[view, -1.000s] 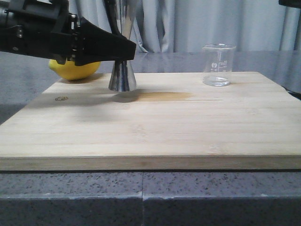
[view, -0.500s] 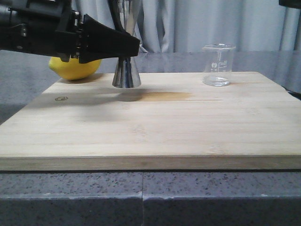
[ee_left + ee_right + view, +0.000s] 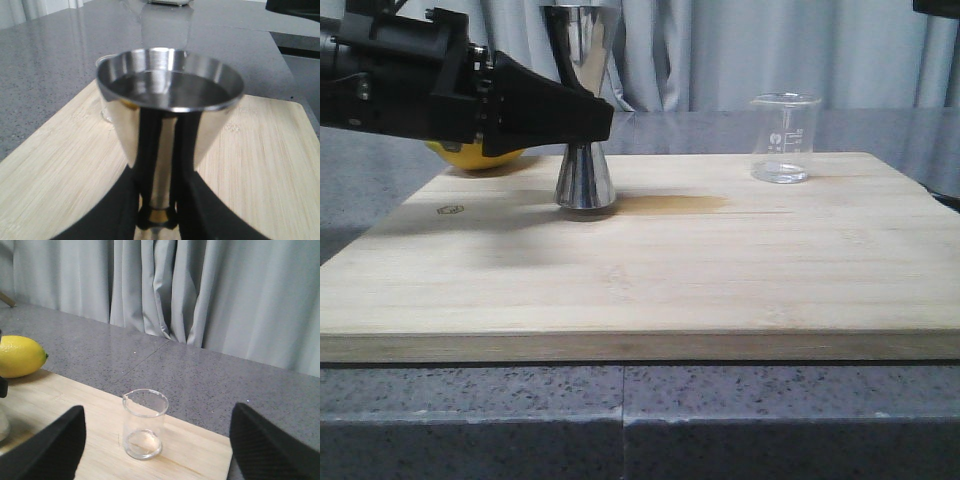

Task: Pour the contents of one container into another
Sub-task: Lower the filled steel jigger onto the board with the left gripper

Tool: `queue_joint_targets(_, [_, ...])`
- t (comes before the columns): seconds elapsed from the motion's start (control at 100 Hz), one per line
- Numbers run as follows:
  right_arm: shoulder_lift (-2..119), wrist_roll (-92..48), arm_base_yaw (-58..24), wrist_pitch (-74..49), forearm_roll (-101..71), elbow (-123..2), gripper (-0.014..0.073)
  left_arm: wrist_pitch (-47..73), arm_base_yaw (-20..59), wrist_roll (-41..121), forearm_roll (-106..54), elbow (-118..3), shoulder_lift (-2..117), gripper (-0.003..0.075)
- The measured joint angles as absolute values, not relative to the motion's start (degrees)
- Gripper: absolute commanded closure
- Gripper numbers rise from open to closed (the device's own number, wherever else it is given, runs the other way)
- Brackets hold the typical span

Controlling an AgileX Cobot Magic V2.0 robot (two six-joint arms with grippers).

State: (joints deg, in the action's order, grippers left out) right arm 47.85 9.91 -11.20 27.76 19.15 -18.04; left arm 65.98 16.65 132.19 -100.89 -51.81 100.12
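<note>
The steel jigger stands upright on the left back part of the wooden board, its base touching the wood or just above it. My left gripper is shut on its narrow waist from the left. In the left wrist view the jigger fills the frame, with what looks like dark liquid below its rim, and the left gripper clamps the gold band. The clear glass beaker stands at the board's back right and looks almost empty. My right gripper hangs open, well short of the beaker.
A yellow lemon lies behind the left arm, on the board's back left corner, and the lemon also shows in the right wrist view. A brownish stain marks the board beside the jigger. Grey stone counter and curtains surround the board.
The left gripper has brought the jigger down from a lifted position to the board, after a small shift to the right. The beaker and right gripper have not moved.
</note>
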Motion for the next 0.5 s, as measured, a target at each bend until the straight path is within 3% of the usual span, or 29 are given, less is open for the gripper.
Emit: queue_joint_targets(0.5, [47.9, 9.9, -11.2, 27.8, 19.2, -18.0, 0.0046, 66.0, 16.7, 134.6, -101.1, -50.1, 100.1, 0.0649])
